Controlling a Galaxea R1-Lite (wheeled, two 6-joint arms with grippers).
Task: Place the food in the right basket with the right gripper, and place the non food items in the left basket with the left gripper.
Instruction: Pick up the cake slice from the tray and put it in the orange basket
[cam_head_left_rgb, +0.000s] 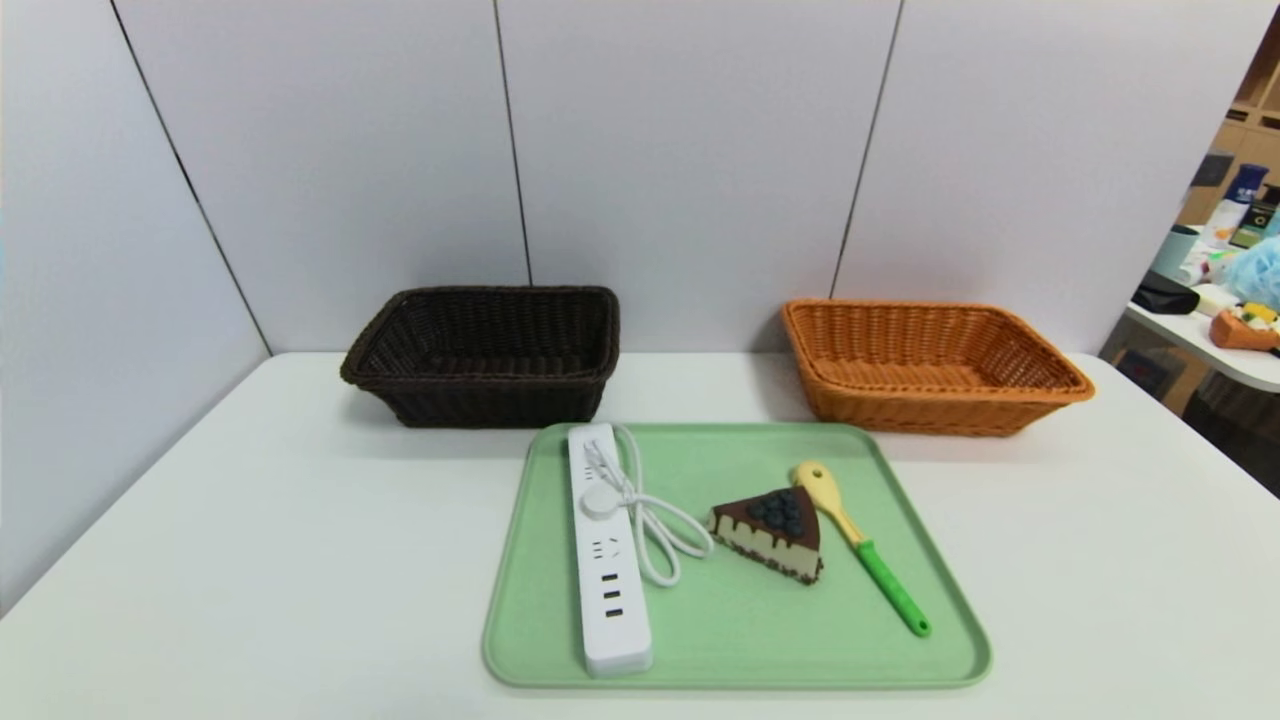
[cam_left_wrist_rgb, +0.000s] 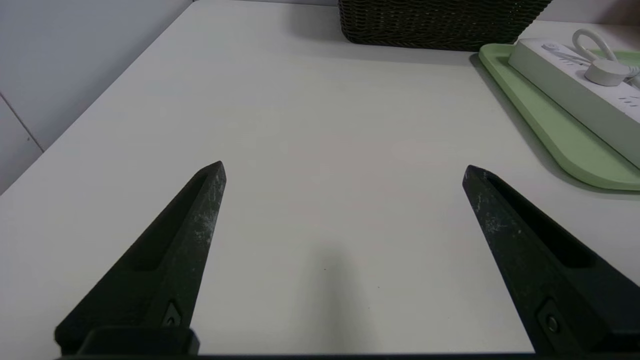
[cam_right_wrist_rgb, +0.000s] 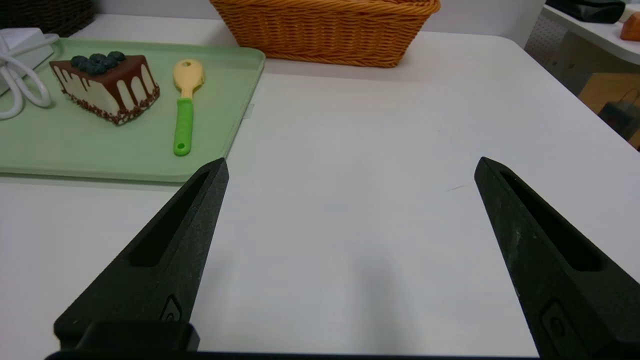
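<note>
Three things sit on the green tray (cam_head_left_rgb: 740, 650), and we're looking at the long white power strip (cam_head_left_rgb: 612, 560) first, running lengthwise near the tray's left edge, beyond and to the right of our spread left gripper (cam_left_wrist_rgb: 344, 164). That's the nearer arm, so we'd likely reach inward and pinch across the narrow width. Next, the green-handled spoon (cam_head_left_rgb: 885, 575), then the cake slice (cam_head_left_rgb: 770, 530), with our right gripper (cam_right_wrist_rgb: 354, 159) spread too. We can't see the strip's near end in the left wrist view.
</note>
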